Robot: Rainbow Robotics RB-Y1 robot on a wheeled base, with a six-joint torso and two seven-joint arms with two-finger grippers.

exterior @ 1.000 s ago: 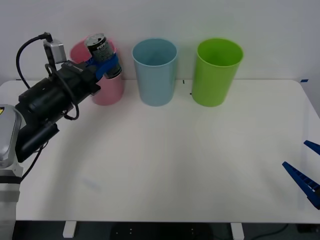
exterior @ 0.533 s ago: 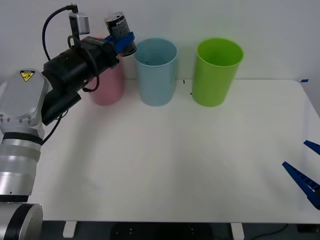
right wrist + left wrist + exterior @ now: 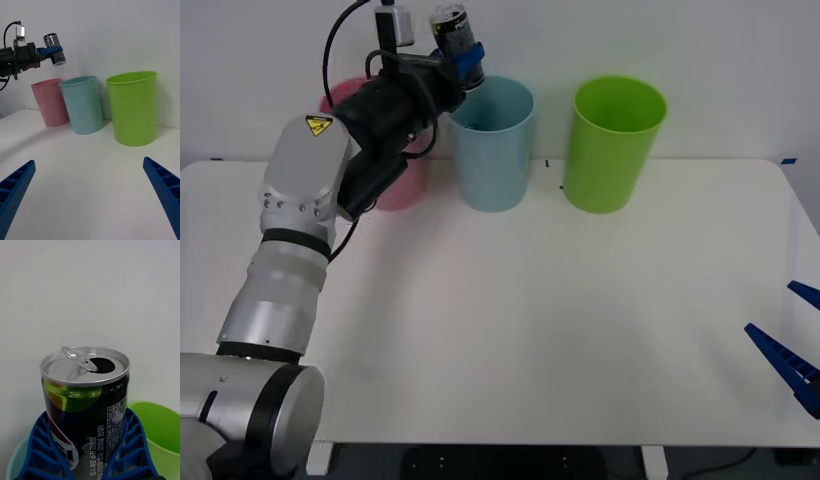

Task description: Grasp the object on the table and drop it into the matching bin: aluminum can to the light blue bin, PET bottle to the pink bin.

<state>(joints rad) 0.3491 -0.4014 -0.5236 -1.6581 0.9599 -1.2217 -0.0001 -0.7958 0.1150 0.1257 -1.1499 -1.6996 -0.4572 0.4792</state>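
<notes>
The left gripper (image 3: 465, 55) has its fingers clenched on the can (image 3: 451, 28), roughly upright, high over the blue bin's (image 3: 492, 145) left rim; the mouth lies just right and below. The right gripper (image 3: 792, 345) waits spread at the counter's (image 3: 530, 320) near right.

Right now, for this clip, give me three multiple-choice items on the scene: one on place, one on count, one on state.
1. Where is the can?
A. lying on the table
B. held in the air near the light blue bin's rim
C. inside the green bin

2. How many bins stand on the table?
A. two
B. three
C. four

3. The can's top is:
A. sealed
B. crushed
C. opened

Answers: 1 B, the left gripper holds it up there. 2 B, pink, light blue, green. 3 C, the left wrist view shows an open hole.
</notes>
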